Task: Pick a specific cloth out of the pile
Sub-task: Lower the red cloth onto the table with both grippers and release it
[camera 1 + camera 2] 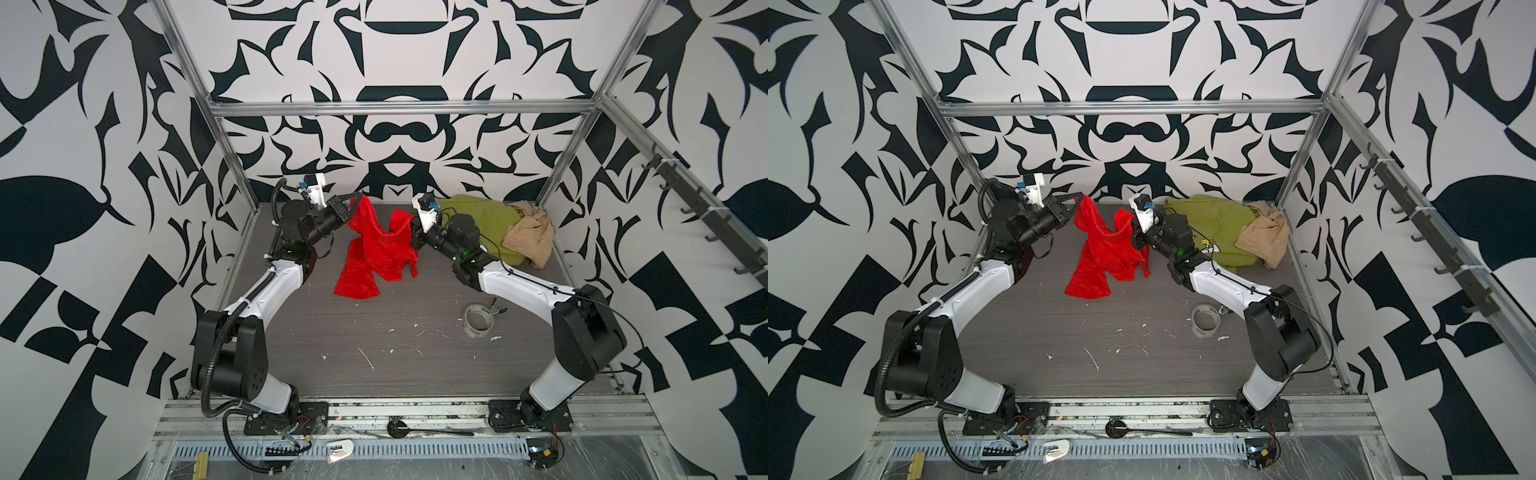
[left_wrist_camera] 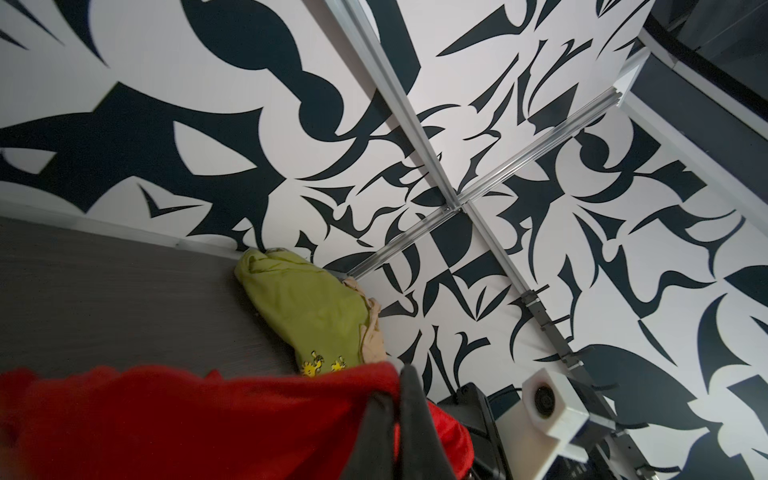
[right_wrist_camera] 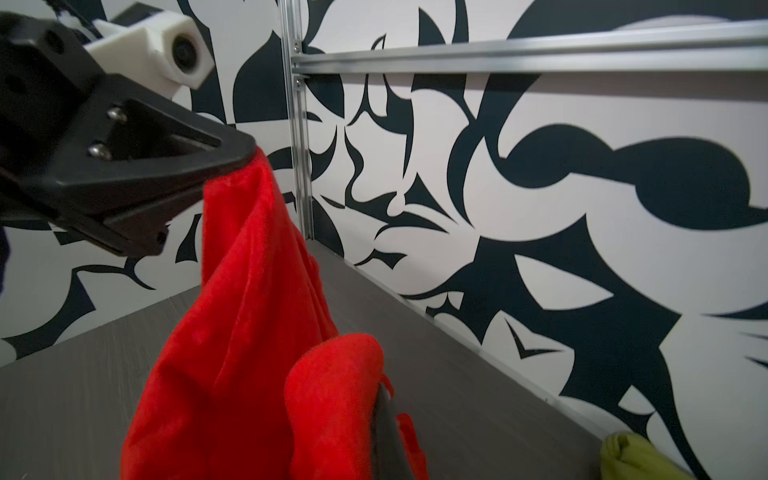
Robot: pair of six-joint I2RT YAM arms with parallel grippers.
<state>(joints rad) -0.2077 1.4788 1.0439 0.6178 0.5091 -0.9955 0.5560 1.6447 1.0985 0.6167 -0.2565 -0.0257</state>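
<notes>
Black-and-white patterned walls (image 1: 395, 62) (bold, leaf-like shapes) enclose a grey wood-grain tabletop (image 1: 395, 345) framed by aluminium rails (image 1: 399, 109).

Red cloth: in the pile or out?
Out: the red cloth hangs between left gripper and right gripper, apart from green shirt and beige garment.

Cloth (image 1: 376, 245) hanging between left jaws and right jaws at mid-back of the table (image 1: 332, 332), lower end on the table, pile (image 1: 494, 220) in the back right corner behind the right arm (image 1: 511, 286), tape roll (image 1: 478, 319) nearer the front right
</notes>
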